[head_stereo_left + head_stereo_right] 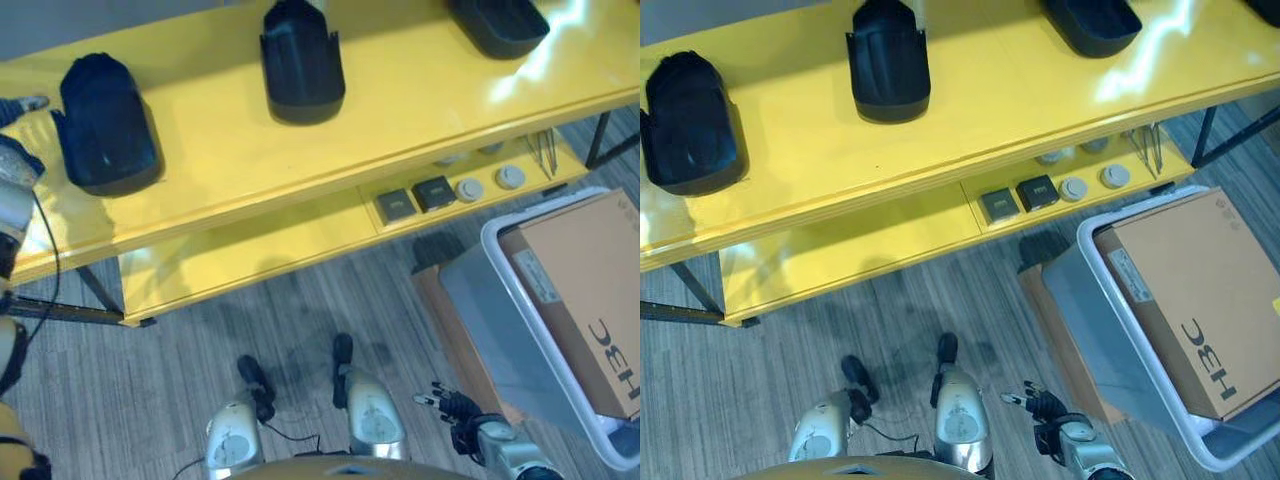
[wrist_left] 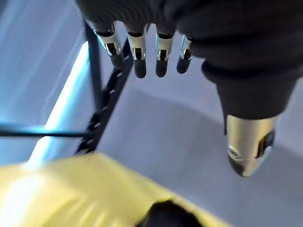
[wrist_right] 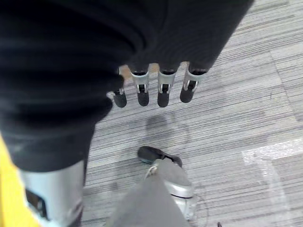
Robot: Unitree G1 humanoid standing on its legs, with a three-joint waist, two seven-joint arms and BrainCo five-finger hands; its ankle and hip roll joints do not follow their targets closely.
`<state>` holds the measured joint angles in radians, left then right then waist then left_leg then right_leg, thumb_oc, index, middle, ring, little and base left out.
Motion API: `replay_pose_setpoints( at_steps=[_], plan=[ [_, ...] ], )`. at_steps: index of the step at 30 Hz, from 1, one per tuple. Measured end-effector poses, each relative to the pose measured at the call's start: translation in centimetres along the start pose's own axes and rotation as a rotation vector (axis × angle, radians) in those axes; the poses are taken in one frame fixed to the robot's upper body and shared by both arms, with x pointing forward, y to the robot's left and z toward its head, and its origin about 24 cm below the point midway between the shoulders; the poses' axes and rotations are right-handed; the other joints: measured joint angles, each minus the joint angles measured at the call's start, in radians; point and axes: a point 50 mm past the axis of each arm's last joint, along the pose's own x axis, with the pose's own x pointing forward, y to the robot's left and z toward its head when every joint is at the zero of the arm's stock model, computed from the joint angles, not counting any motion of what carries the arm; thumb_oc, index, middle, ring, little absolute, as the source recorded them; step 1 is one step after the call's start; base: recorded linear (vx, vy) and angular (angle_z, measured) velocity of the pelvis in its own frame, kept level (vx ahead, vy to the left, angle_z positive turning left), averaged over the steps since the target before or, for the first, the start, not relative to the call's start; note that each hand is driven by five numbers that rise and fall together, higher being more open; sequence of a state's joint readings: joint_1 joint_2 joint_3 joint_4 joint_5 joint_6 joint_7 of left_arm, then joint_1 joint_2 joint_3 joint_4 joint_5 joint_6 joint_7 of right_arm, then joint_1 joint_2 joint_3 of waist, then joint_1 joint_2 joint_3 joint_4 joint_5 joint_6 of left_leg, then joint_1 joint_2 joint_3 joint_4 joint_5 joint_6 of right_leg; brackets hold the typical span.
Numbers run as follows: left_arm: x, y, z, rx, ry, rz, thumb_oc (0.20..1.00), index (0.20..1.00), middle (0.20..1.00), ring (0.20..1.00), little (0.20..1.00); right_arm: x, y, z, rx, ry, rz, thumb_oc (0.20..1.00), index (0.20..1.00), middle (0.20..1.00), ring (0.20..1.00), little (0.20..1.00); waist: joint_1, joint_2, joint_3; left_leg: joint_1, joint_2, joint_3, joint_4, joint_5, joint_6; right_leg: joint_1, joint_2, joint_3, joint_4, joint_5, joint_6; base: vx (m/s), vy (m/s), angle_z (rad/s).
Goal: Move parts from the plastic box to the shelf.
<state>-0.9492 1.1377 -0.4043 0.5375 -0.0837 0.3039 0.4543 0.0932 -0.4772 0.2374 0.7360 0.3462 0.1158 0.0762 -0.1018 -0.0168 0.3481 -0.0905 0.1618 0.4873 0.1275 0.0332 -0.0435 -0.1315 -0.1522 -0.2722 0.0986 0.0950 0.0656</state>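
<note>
Right hand (image 3: pixel 156 92): low by the floor at the robot's right, fingers straight and relaxed, holding nothing; seen small in the head view (image 1: pixel 455 405) just short of the plastic box.
Left hand (image 2: pixel 151 52): raised off the left end of the shelf, fingers straight, thumb (image 2: pixel 248 146) apart, nothing grasped; yellow shelf edge and a dark rounded shape, probably one of the parts, below it in the wrist view.
Plastic box (image 1: pixel 500 330): pale grey, translucent, on a brown cardboard box at the right, just beside the shelf's lower tier.
Cardboard carton (image 1: pixel 590 290): brown, lying tilted inside the plastic box, taking up most of it; other contents of the box too hidden to tell.
Shelf (image 1: pixel 420 90): yellow, two tiers on dark legs, broad top tier across the upper view, narrower lower tier beneath.
Left black part (image 1: pixel 105 125): rounded moulded shell, on the top tier near its left end.
Middle black part (image 1: pixel 300 60): same kind, open hollow facing up, on the top tier, well apart from the left one.
Right black part (image 1: pixel 498 22): on the top tier at the far edge, partly cut off.
Lower tier items: two dark square blocks (image 1: pixel 415 200) side by side, two grey round discs (image 1: pixel 490 183) just beside them, thin metal rods (image 1: pixel 545 150) near the right end.
</note>
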Motion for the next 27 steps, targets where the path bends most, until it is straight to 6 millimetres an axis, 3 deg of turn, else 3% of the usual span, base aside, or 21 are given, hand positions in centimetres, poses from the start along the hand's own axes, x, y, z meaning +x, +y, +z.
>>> replay_pose_setpoints(
  at_steps=[2,4,5,6,8,9,10,11,12,13,15,19,23,27],
  plan=[
    [-1.2,1.1,2.0,-0.154,-0.122,0.001,1.000,1.000,1.000,1.000,1.000,-0.2,0.2,-0.8,0.034,0.015,-0.005,1.000,1.000,1.000,1.000,1.000,0.010,0.004,-0.037,0.022,-0.007,-0.007,-0.015,-0.002,-0.005,0.026,0.000,-0.008,-0.017,-0.001,0.003,0.02,-0.010,0.11],
    [-3.9,1.0,3.8,-0.384,-0.255,-0.067,1.000,1.000,1.000,1.000,1.000,-0.6,0.4,-2.3,0.071,0.052,-0.017,1.000,1.000,1.000,1.000,1.000,0.020,0.018,-0.096,0.038,-0.014,-0.016,-0.027,-0.001,-0.001,0.046,-0.003,-0.016,-0.021,-0.010,0.012,0.04,-0.016,0.15],
    [-5.2,0.6,3.9,-0.486,-0.275,-0.104,1.000,1.000,1.000,1.000,1.000,-0.7,0.5,-2.7,0.064,0.062,-0.024,1.000,1.000,1.000,1.000,1.000,0.032,0.026,-0.116,0.042,-0.017,-0.019,-0.029,-0.003,-0.002,0.050,-0.005,-0.016,-0.021,-0.018,0.016,0.07,-0.024,0.10],
    [-8.0,-0.8,3.8,-0.646,-0.291,-0.196,1.000,1.000,1.000,1.000,1.000,-0.8,0.9,-3.3,0.053,0.077,-0.029,1.000,1.000,1.000,1.000,1.000,0.051,0.038,-0.129,0.059,-0.020,-0.022,-0.031,-0.006,-0.003,0.067,-0.006,-0.021,-0.021,-0.023,0.020,0.07,-0.028,0.05],
    [-12.3,-2.8,2.5,-0.796,-0.263,-0.319,1.000,1.000,1.000,1.000,1.000,-0.9,1.5,-3.8,0.090,0.088,-0.034,1.000,1.000,1.000,1.000,1.000,0.066,0.041,-0.135,0.079,-0.021,-0.023,-0.043,-0.008,-0.006,0.084,-0.005,-0.021,-0.023,-0.033,0.023,0.04,-0.020,0.04],
    [-14.8,-4.2,1.7,-0.879,-0.215,-0.398,0.884,0.884,0.884,0.884,0.884,-1.0,1.7,-4.2,0.112,0.092,-0.040,1.000,1.000,1.000,1.000,1.000,0.075,0.039,-0.139,0.078,-0.021,-0.026,-0.044,-0.011,-0.012,0.083,-0.006,-0.024,-0.023,-0.043,0.023,0.03,-0.022,0.07],
    [-16.1,-5.3,1.2,-0.923,-0.171,-0.458,0.529,0.529,0.529,0.529,0.529,-1.1,1.9,-4.5,0.117,0.101,-0.042,1.000,1.000,1.000,1.000,1.000,0.086,0.035,-0.140,0.075,-0.020,-0.028,-0.044,-0.010,-0.013,0.081,-0.006,-0.027,-0.021,-0.044,0.023,0.02,-0.018,0.12],
    [-18.0,-6.8,0.3,-0.969,-0.093,-0.527,0.451,0.451,0.451,0.451,0.451,-1.2,2.1,-5.0,0.121,0.114,-0.051,1.000,1.000,1.000,1.000,1.000,0.097,0.026,-0.140,0.072,-0.020,-0.035,-0.046,-0.008,-0.012,0.080,-0.006,-0.037,-0.020,-0.048,0.019,0.04,-0.029,0.11],
    [-19.1,-7.4,-0.3,-0.995,-0.047,-0.543,0.200,0.200,0.200,0.200,0.200,-1.3,2.2,-5.2,0.122,0.119,-0.055,1.000,1.000,1.000,1.000,1.000,0.101,0.019,-0.140,0.073,-0.020,-0.037,-0.046,-0.008,-0.012,0.081,-0.006,-0.040,-0.020,-0.049,0.019,0.05,-0.034,0.15],
    [-21.4,-8.7,-1.5,-1.014,0.041,-0.589,0.200,0.200,0.200,0.200,0.200,-1.6,2.3,-6.0,0.119,0.139,-0.063,1.000,1.000,1.000,1.000,1.000,0.110,0.001,-0.150,0.073,-0.020,-0.043,-0.048,-0.009,-0.011,0.083,-0.006,-0.044,-0.020,-0.052,0.018,0.05,-0.046,0.09],
    [-22.5,-9.6,-2.4,-0.999,0.088,-0.620,0.200,0.200,0.200,0.200,0.200,-2.0,2.5,-7.1,0.124,0.168,-0.063,1.000,1.000,1.000,1.000,1.000,0.125,-0.018,-0.162,0.074,-0.020,-0.044,-0.053,-0.008,-0.012,0.083,-0.006,-0.045,-0.020,-0.052,0.018,0.01,-0.054,0.05],
    [-22.8,-10.7,-3.1,-0.912,0.088,-0.598,0.200,0.200,0.200,0.200,0.200,-2.1,3.0,-7.9,0.108,0.206,-0.050,1.000,1.000,1.000,1.000,1.000,0.133,-0.040,-0.177,0.074,-0.020,-0.044,-0.055,-0.005,-0.012,0.084,-0.006,-0.045,-0.021,-0.051,0.019,0.01,-0.044,0.00],
    [-22.7,-11.4,-3.5,-0.838,0.075,-0.581,0.200,0.200,0.200,0.200,0.200,-2.1,3.4,-8.0,0.092,0.205,-0.038,1.000,1.000,1.000,1.000,1.000,0.124,-0.035,-0.179,0.074,-0.022,-0.045,-0.061,0.000,-0.011,0.085,-0.003,-0.042,-0.032,-0.044,0.024,0.02,-0.004,-0.01],
    [-21.2,-12.7,-4.1,-0.808,0.128,-0.503,0.200,0.200,0.200,0.200,0.200,-1.9,3.6,-8.1,0.068,0.217,-0.026,1.000,1.000,1.000,1.000,1.000,0.086,-0.024,-0.179,0.079,-0.021,-0.039,-0.061,0.005,-0.014,0.094,-0.002,-0.041,-0.044,-0.036,0.023,0.00,-0.002,-0.02]
  ],
)
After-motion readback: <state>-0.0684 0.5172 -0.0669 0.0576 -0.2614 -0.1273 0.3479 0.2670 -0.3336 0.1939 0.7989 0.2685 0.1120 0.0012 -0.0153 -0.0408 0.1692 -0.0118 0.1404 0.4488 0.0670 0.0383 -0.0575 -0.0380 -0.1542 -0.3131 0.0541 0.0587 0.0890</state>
